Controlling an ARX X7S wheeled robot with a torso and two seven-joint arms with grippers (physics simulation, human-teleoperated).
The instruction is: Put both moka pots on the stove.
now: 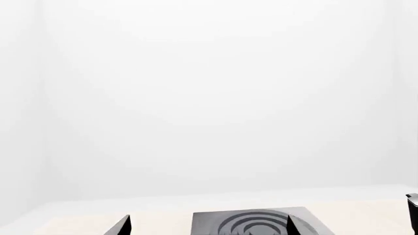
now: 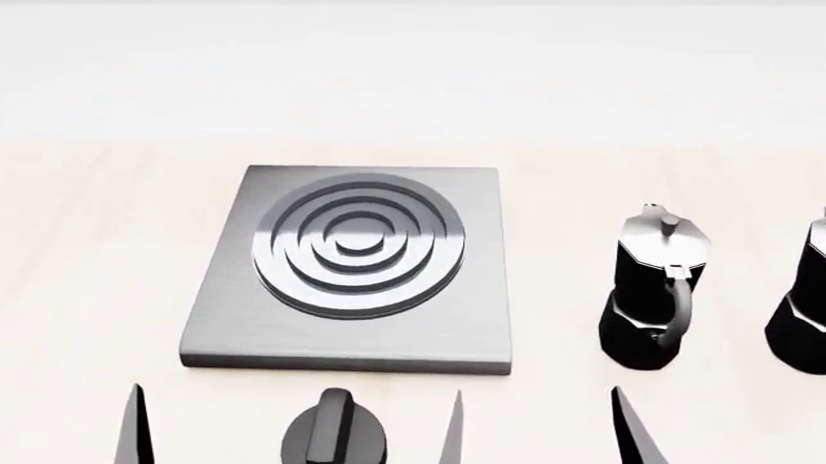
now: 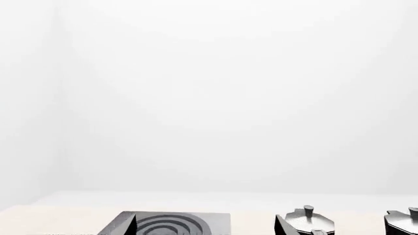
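The stove [image 2: 481,329] lies flat on the pale table, left of centre in the head view. Nothing stands on it. One moka pot [image 2: 656,280] stands upright on the table to its right. The second moka pot [image 2: 807,309] is further right, cut by the frame edge. My left gripper [image 1: 207,229] is open and empty, short of the stove [image 1: 203,224]. My right gripper [image 3: 205,229] is open and empty, with the stove [image 3: 219,224] ahead and both pots [image 3: 306,219] [image 3: 405,221] off to one side. Only fingertips [image 2: 135,430] [image 2: 626,430] show in the head view.
A squat black round knob [image 2: 336,435] sits on the table just in front of the stove's near edge, between my fingertips. A white wall rises behind the table. One pot's edge [image 1: 412,210] shows at the border of the left wrist view.
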